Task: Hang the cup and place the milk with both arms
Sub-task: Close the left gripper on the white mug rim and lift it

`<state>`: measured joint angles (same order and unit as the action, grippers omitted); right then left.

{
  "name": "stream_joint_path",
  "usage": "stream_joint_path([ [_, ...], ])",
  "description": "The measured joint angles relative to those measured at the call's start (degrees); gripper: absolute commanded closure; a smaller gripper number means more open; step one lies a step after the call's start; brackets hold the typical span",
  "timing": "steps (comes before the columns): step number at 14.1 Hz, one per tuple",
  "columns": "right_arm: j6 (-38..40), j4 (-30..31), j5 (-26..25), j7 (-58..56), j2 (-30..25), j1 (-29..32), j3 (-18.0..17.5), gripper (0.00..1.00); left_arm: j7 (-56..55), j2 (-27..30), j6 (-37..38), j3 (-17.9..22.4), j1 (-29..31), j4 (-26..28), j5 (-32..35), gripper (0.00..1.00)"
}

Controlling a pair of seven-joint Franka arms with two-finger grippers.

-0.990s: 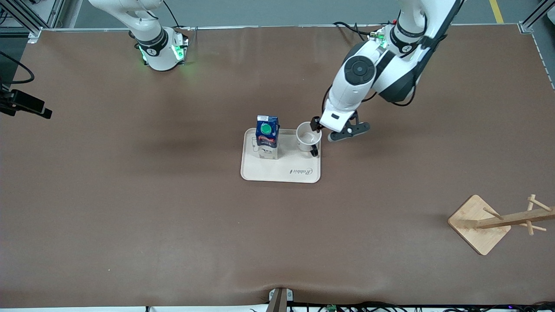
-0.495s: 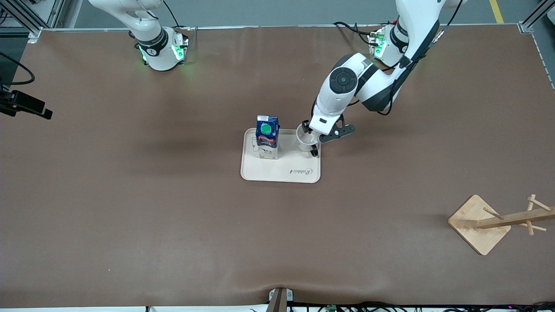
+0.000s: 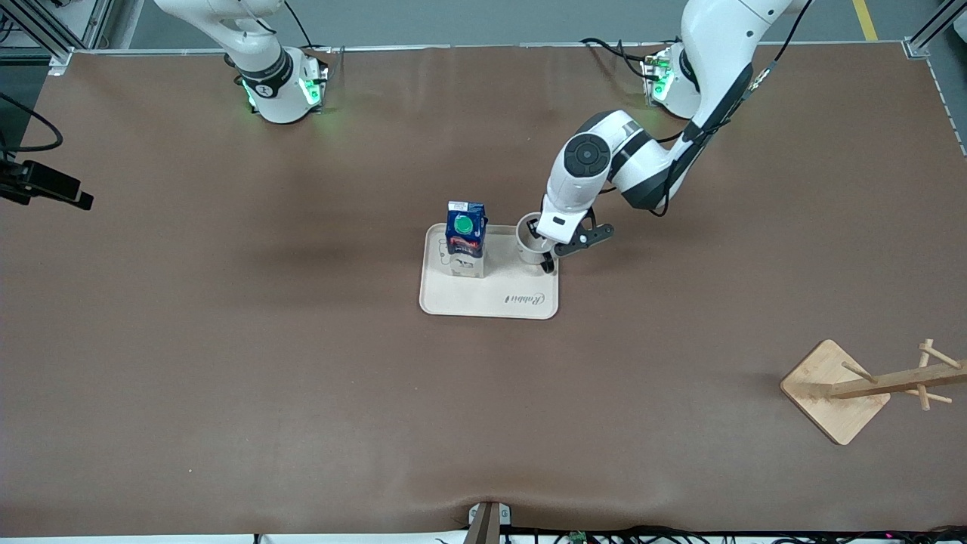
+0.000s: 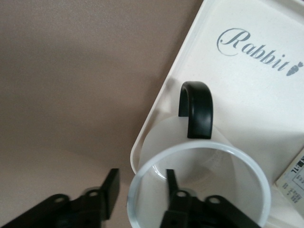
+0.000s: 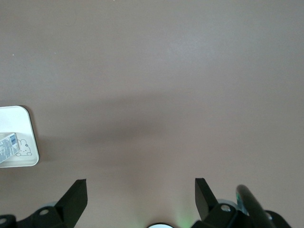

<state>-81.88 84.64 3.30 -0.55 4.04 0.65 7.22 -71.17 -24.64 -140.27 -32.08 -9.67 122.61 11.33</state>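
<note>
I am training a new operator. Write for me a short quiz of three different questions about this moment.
1. True or false: the milk carton stands upright on the tray.
2. How does the left gripper stand at the cup?
A. Shut on the black handle
B. Open, one finger inside the rim and one outside
C. Hovering over the wooden cup rack
3. Fill in: the right gripper is ____ and hangs over bare table.

Key
1. True.
2. B. The handle is free, and the wooden cup rack stands toward the left arm's end, nearer the front camera.
3. Open.
</note>
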Motion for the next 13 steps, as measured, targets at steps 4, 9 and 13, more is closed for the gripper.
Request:
stream_joint_path([
  [4,0.01,0.0,0.0,-0.01,2.27,0.42,0.06,0.0,-0.09,-0.1,-0.03,0.04,0.07,-0.66,0.02,1.0],
  [9,-1.24,-0.03,0.07,-0.03,4.69,0.39,-0.48,0.0,0.17,0.52,1.43,0.14,0.89,-5.14,0.48,1.0],
  [13,-1.86,-0.08,0.05,-0.05,6.7,-0.56,-1.07,0.0,5.53,4.51,11.48,0.36,2.5,-12.15,0.75,1.0],
])
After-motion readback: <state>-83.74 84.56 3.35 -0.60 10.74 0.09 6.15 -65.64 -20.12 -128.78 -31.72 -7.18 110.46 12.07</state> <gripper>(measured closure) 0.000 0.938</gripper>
